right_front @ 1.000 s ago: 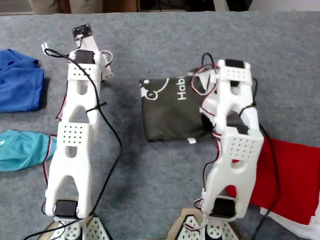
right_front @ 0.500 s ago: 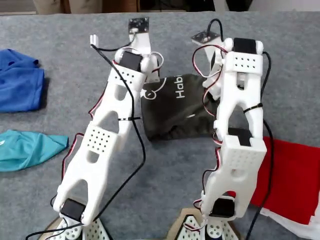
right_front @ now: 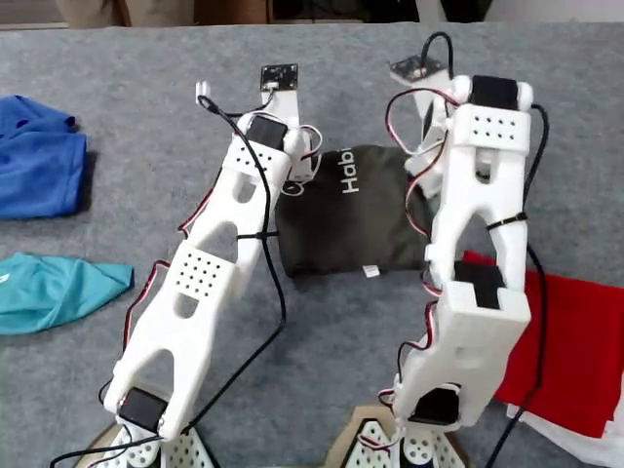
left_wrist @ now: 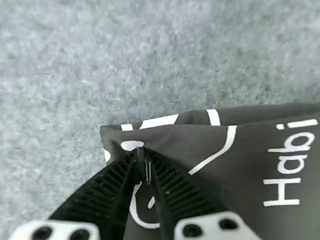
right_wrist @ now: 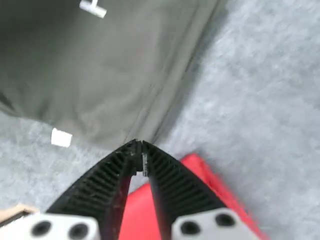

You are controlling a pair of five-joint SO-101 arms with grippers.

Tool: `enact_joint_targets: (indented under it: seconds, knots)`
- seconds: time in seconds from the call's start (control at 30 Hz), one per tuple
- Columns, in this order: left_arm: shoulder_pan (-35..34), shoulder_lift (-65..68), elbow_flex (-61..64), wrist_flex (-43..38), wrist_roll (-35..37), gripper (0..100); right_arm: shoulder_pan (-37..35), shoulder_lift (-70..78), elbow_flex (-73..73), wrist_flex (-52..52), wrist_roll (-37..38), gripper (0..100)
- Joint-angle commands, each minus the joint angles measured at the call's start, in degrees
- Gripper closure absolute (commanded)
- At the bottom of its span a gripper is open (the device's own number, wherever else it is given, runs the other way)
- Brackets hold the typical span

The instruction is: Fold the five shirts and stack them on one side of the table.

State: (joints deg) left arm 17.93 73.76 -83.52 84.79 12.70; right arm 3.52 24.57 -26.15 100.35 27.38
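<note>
1. The left arm is arriving from the side at the black shirt (right_front: 356,219), which is lying in the middle of the table (right_front: 322,58).
2. The left pincer (left_wrist: 143,159), tips together, is sitting on its far left corner; the right pincer (right_wrist: 138,148), also together, is at the near right one.

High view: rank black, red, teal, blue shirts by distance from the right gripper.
1. black shirt, centre, at the right gripper tips.
2. red shirt, right side, just beside.
3. teal shirt and blue shirt, far left; too close to call.
</note>
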Motion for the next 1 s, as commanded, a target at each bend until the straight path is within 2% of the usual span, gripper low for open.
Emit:
enact_joint_targets:
  seconds: [0.0,0.2,0.3,0.4,0.5,0.6,0.8,0.97]
  knots:
    - [-0.09,-0.75,-0.62,-0.7,-0.09,98,-1.36,-3.3,8.13,-5.54,-0.62,99.4]
    - [-0.62,-0.66,-2.55,-1.41,-0.09,98,0.13,2.33,20.88,-22.51,-0.18,99.4]
    - [-1.23,-0.57,-3.69,-1.32,-0.09,98,-0.13,3.38,19.65,-24.26,-0.62,99.4]
    - [-1.85,-0.66,-5.71,-0.35,-0.09,98,-1.71,0.66,14.9,-20.92,-2.99,99.4]
    - [-2.2,-0.75,-12.13,4.66,-0.09,98,-2.24,-2.86,9.19,-15.3,-3.34,99.4]
    - [-2.81,-2.33,-12.22,7.82,-0.35,97,-1.71,-5.49,4.44,-9.93,-3.43,99.4]
    - [-7.3,-7.34,-11.78,11.6,-0.44,79,-1.01,-10.07,3.21,0.0,-10.2,99.3]
    - [-9.67,-6.99,-11.34,12.75,-3.96,78,3.12,-17.01,5.05,1.76,-16.79,99.3]
